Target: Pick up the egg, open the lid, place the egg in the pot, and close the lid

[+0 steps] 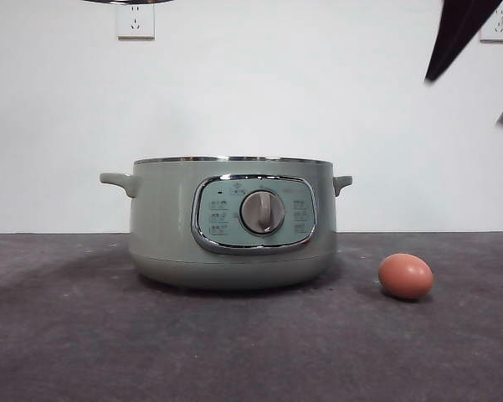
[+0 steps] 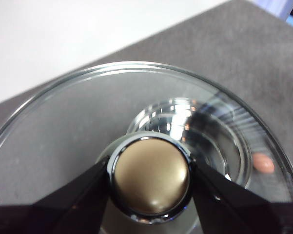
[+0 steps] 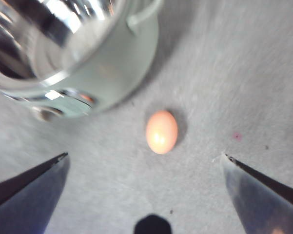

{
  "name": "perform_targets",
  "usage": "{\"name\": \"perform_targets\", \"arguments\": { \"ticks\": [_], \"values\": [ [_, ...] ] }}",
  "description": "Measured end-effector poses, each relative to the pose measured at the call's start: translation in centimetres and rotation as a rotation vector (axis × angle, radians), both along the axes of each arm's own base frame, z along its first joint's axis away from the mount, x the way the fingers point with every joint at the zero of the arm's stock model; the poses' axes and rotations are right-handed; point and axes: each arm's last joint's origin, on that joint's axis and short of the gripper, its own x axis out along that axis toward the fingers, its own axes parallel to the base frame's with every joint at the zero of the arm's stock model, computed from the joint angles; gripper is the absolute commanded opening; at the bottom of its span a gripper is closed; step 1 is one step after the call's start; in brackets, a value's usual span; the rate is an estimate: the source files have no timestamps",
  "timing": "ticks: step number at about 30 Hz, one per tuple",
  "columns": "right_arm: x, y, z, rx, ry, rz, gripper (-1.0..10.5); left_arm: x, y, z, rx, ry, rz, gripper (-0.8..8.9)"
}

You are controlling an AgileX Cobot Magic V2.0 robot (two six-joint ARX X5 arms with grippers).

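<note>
The left pincer (image 2: 150, 183) pinches the knob of the lid (image 2: 87, 112), holding it up above the pot (image 1: 232, 222), which stands uncovered on the counter (image 1: 67, 335). The right pincer (image 3: 145, 168) hangs spread wide above the egg (image 1: 405, 275), which lies on the counter just right of the pot.

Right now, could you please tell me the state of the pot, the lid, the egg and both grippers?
pot: open, lid off, standing upright on the table.
lid: lifted off the pot, held by its knob.
egg: lying on the table beside the pot, whole, not gripped.
left gripper: shut on the lid's knob.
right gripper: open, above the egg, touching nothing.
</note>
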Motion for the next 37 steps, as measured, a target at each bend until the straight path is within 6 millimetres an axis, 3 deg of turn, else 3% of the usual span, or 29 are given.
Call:
{"name": "perform_targets", "arguments": {
  "ticks": [4,10,26,34,37],
  "values": [
    [2.1,1.7,-2.3,-0.058,0.047,0.042,6.3,-2.1,1.0,1.0,0.001,-0.025,0.012,-0.08],
    [4.3,3.7,-5.2,-0.105,0.091,0.088,6.3,-6.8,2.2,1.9,-0.01,-0.078,0.013,-0.08],
    [7.1,6.0,-10.6,-0.232,0.163,0.114,5.6,-14.0,3.8,-5.1,-0.005,0.012,0.022,-0.08],
    [7.7,6.4,-13.1,-0.257,0.234,0.125,5.6,-15.8,4.2,-5.3,-0.033,-0.018,0.034,-0.08],
    [7.7,7.2,-14.1,-0.276,0.257,0.145,4.4,-15.9,4.2,-5.3,-0.038,-0.017,0.037,-0.08]
  ]
}}
